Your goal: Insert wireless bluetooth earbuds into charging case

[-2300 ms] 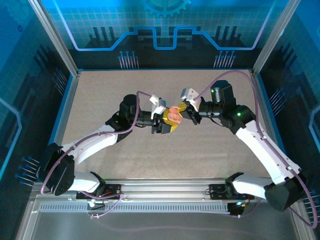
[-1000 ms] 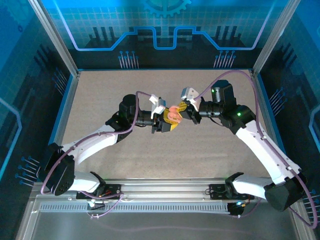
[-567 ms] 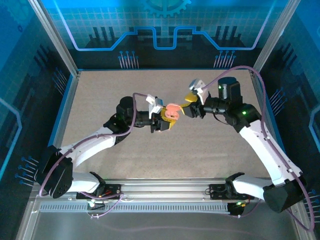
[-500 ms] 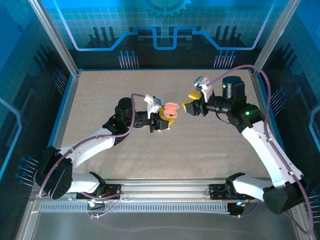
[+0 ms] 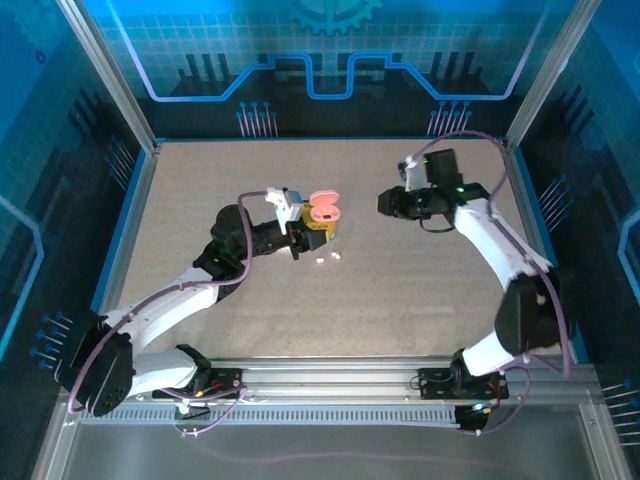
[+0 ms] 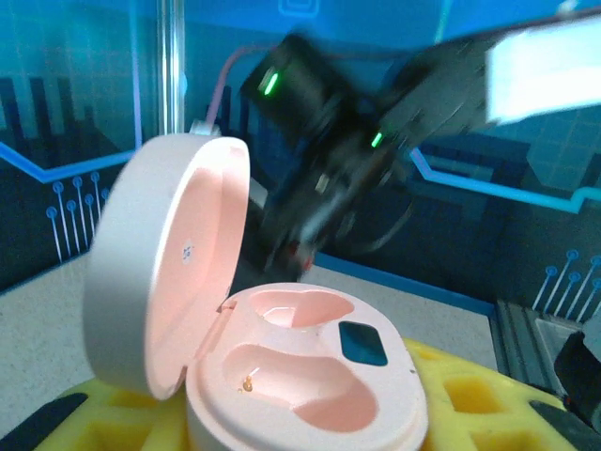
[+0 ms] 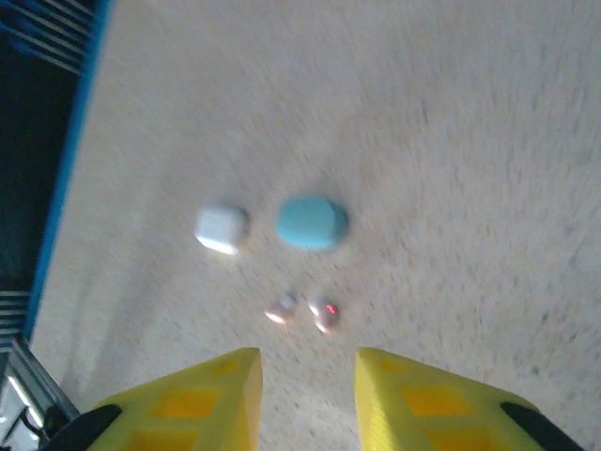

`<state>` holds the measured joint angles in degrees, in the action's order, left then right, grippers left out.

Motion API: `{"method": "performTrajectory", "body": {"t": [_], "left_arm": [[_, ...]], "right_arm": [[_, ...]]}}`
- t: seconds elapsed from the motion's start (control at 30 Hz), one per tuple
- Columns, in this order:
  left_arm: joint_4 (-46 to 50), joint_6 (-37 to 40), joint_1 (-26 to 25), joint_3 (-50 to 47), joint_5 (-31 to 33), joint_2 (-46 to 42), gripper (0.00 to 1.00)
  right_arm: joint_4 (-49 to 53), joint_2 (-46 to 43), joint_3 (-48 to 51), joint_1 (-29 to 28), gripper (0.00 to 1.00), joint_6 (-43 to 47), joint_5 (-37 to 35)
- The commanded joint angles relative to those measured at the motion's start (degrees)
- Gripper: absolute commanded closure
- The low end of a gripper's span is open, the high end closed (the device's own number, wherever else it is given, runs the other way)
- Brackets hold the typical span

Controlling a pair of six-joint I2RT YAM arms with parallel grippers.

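Right wrist: right claw (image 7: pixel 308 365) gapes empty near earbuds (image 7: pixel 324 312); left wrist: left claw (image 5: pixel 312 234) grips pink case (image 6: pixel 300 376).

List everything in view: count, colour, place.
pink charging case: one, pink, lid open, both wells empty, held above the table by the left gripper
white case: one, white, closed, on the table
pale blue case: one, pale blue, closed, on the table beside the white case, not touching it
earbuds: two, pale, loose on the table close together, near the two closed cases
table: one, speckled beige
enclosure walls: blue, printed, around the table
left gripper: one, yellow fingers, shut on the pink charging case
right gripper: one, yellow fingers, open, empty, above the table
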<state>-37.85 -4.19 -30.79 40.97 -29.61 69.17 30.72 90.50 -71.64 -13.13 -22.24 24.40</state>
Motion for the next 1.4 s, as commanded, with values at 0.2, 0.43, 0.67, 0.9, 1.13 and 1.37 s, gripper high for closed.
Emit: {"method": "performTrajectory", "body": {"t": [0.2,0.43,0.67,0.9,1.13,1.37], "left_arm": [[-0.93,1.53,0.54,-0.48,1.87,-4.23,0.67],[0.73,2.34,0.55,-0.08,1.68,-5.35,0.67],[1.11,2.6,0.55,0.08,1.56,-5.52,0.67],[1.19,1.99,0.51,0.28,0.89,-5.39,0.67],[1.62,1.73,0.55,0.24,0.78,-5.45,0.67],[1.93,1.64,0.53,0.33,0.67,-5.31,0.67]], "right_arm": [[6.8,16.01,-10.0,-12.04,0.71,0.31,-1.74],[12.32,25.34,-19.13,-16.14,0.71,3.32,-5.94],[15.1,31.63,-25.55,-19.74,0.68,6.36,-4.46],[16.89,37.0,-30.71,-21.4,0.62,8.26,-4.52],[20.11,42.45,-36.73,-22.69,0.61,11.45,-3.29],[22.47,45.89,-38.69,-23.61,0.61,12.92,-3.91]]}}
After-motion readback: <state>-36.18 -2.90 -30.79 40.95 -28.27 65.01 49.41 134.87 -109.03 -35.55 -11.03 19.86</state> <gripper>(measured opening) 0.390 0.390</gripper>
